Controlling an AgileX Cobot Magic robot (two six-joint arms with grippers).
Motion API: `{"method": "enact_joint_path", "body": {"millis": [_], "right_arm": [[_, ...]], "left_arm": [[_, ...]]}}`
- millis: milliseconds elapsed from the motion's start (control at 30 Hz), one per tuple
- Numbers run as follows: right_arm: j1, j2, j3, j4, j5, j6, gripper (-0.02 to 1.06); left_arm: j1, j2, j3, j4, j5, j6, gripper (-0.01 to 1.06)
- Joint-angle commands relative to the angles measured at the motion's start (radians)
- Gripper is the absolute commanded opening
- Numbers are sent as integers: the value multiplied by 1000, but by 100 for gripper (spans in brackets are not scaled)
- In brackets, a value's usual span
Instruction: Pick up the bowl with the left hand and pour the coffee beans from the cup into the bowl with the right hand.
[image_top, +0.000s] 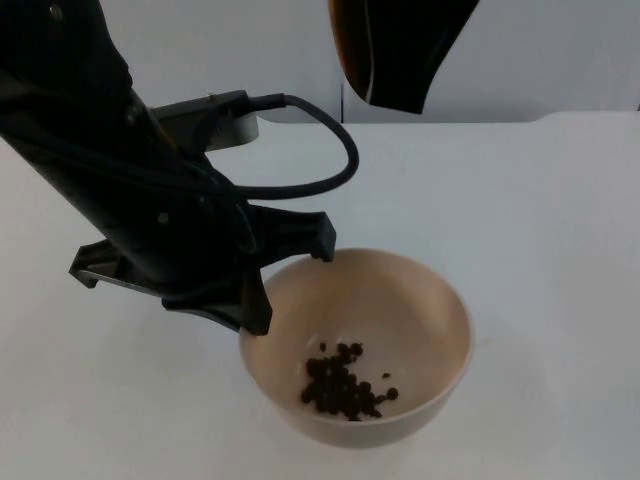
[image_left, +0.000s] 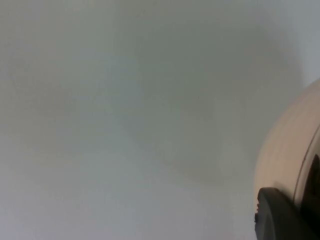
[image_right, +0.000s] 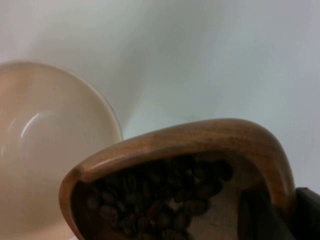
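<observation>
A cream bowl (image_top: 400, 300) sits low in the top view with a small heap of coffee beans (image_top: 345, 385) on its bottom. My left gripper (image_top: 285, 285) is shut on the bowl's left rim; the left wrist view has one black fingertip (image_left: 280, 215) against the bowl's outer wall (image_left: 287, 150). High at the back, the right arm holds a brown wooden cup (image_top: 350, 50). The right gripper (image_right: 282, 210) is shut on the cup's (image_right: 200, 140) rim. The cup is tilted toward the bowl (image_right: 50, 140) and still has many beans (image_right: 165, 200) inside.
The white table (image_top: 540, 250) stretches open to the right of the bowl and in front of it. A grey partition wall (image_top: 560, 50) closes the far edge. The left arm's bulk covers the table's left part.
</observation>
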Motion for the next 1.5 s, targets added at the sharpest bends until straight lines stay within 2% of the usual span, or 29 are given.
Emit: {"method": "enact_joint_path", "body": {"millis": [0, 367, 800, 967, 1100, 1267, 1300, 1433, 1467], "right_arm": [[2, -1, 1, -19, 2, -2, 0], [-1, -1, 1, -11, 2, 14, 0], [-7, -30, 1, 65, 2, 57, 0], [-42, -70, 1, 108, 2, 59, 0], [-79, -100, -2, 160, 2, 59, 0], [-174, -168, -3, 351, 2, 59, 0], [-174, -168, -3, 351, 2, 59, 0], [-257, -218, -3, 521, -20, 57, 0], [-257, -218, -3, 521, -20, 57, 0]], "left_arm": [[-8, -3, 4, -14, -9, -1, 0], [-8, -3, 4, -14, -9, -1, 0], [-8, -3, 4, -13, -8, -1, 0], [-8, -3, 4, -11, -8, -1, 0], [-8, -3, 4, -9, -8, -1, 0], [-8, -3, 4, -2, -9, -1, 0], [-8, -3, 4, -2, -9, -1, 0], [-8, -3, 4, -2, -9, -1, 0], [-8, -3, 4, -2, -9, -1, 0]]}}
